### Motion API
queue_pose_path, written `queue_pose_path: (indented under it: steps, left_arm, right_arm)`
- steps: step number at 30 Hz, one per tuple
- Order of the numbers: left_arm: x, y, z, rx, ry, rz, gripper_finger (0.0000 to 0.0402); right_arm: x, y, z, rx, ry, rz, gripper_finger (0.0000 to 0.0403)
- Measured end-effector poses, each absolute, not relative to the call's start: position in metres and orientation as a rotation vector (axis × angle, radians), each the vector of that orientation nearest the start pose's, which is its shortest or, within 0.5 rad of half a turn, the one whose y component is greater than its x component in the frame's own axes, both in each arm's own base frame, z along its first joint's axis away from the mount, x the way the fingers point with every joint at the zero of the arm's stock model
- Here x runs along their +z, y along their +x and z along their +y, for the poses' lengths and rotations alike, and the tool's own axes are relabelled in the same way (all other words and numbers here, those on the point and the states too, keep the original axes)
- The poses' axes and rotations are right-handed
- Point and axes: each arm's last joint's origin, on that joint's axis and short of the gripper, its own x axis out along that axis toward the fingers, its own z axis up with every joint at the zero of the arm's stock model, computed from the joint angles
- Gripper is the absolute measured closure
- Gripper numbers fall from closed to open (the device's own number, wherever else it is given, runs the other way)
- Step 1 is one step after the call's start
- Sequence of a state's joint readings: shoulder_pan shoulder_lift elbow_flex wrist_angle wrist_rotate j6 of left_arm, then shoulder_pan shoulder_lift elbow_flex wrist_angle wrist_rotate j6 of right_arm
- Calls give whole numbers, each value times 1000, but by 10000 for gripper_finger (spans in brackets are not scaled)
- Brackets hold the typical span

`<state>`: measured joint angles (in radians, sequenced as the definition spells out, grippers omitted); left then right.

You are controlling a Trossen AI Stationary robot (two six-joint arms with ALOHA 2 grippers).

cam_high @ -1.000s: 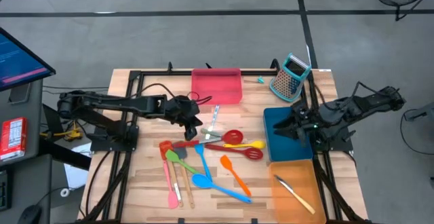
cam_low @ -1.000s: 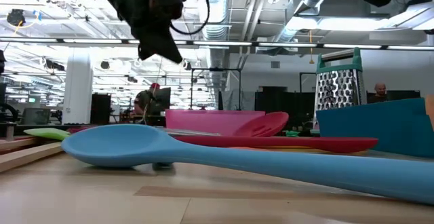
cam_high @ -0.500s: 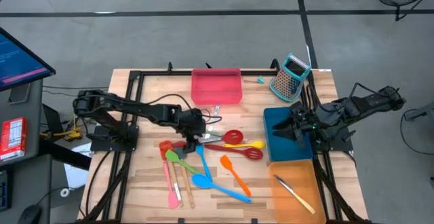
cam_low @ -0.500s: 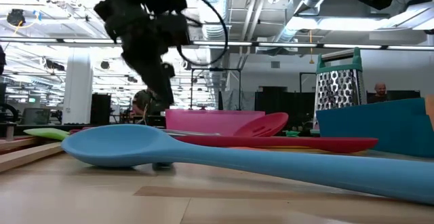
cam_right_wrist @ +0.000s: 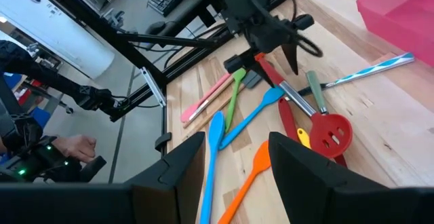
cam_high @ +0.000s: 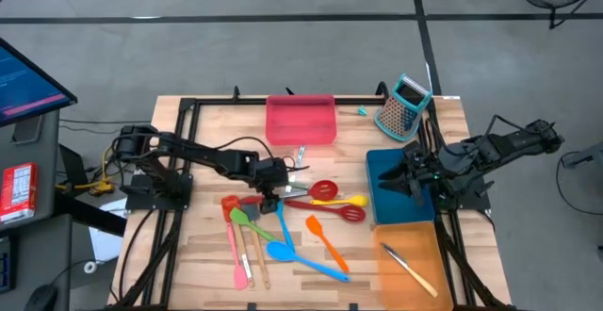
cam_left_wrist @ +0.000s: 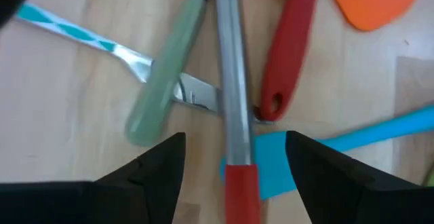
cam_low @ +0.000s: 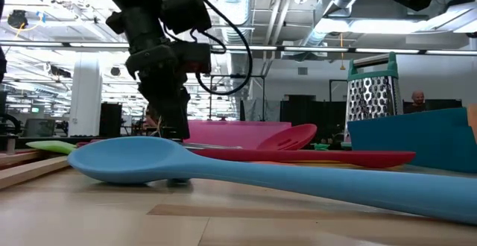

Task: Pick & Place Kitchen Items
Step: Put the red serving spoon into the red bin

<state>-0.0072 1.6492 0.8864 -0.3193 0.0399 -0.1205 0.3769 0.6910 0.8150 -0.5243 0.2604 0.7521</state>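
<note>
- Steel-shafted, with a red handle and a red slotted head, the turner (cam_left_wrist: 232,115) lay at frame centre in the high view, inside the scatter of kitchen utensils (cam_high: 283,226) on the wooden table (cam_high: 170,254).
- Left gripper (cam_left_wrist: 234,157) hovered low over this shaft, its fingers (cam_left_wrist: 152,166) spread wide on either side and holding nothing.
- Judged handling: light and stiff; the polished metal looked slippery, so the red handle end nearest the jaws seemed the surer grip.
- Crossing neighbours complicated the pick: a pale green handle (cam_left_wrist: 166,81), a teal-patterned silver fork (cam_left_wrist: 102,44) and a red spoon handle (cam_left_wrist: 288,47) lay just beside or touching it, with a flat blue spatula blade (cam_left_wrist: 285,159) partly beneath.
- Right gripper (cam_right_wrist: 234,166) hung over the blue rectangular tray (cam_high: 400,193) at centre right, fingers parted and empty.
- Containers: the pink-red rectangular tray (cam_high: 301,121) at upper centre showed nothing inside; the blue tray's contents were hidden by the right arm; the orange rectangular tray (cam_high: 415,259) at lower right held one slim silver utensil (cam_high: 407,264).
- Teal-topped metal box grater (cam_high: 403,106) stood upright at upper right, well apart from the scatter.
- Remaining items, including the long blue spoon (cam_low: 246,173) and orange spatula (cam_high: 327,240), awaited sorting, by this reading.
</note>
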Motion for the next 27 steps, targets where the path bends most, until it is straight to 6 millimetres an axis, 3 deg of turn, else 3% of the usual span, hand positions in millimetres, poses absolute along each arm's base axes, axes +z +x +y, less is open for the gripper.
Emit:
queue_pose_path:
  steps: [12, 22, 27]
  left_arm:
    - [155, 307, -7, 87, -51, 1061, 163]
    - [130, 312, -18, 41, -59, 1134, 168]
    - [130, 312, -16, 62, -82, 1142, 196]
  right_arm:
    - [323, 133, 45, -42, 624, 417, 242]
    - [323, 133, 45, -42, 626, 418, 242]
    - [323, 133, 44, -42, 626, 418, 242]
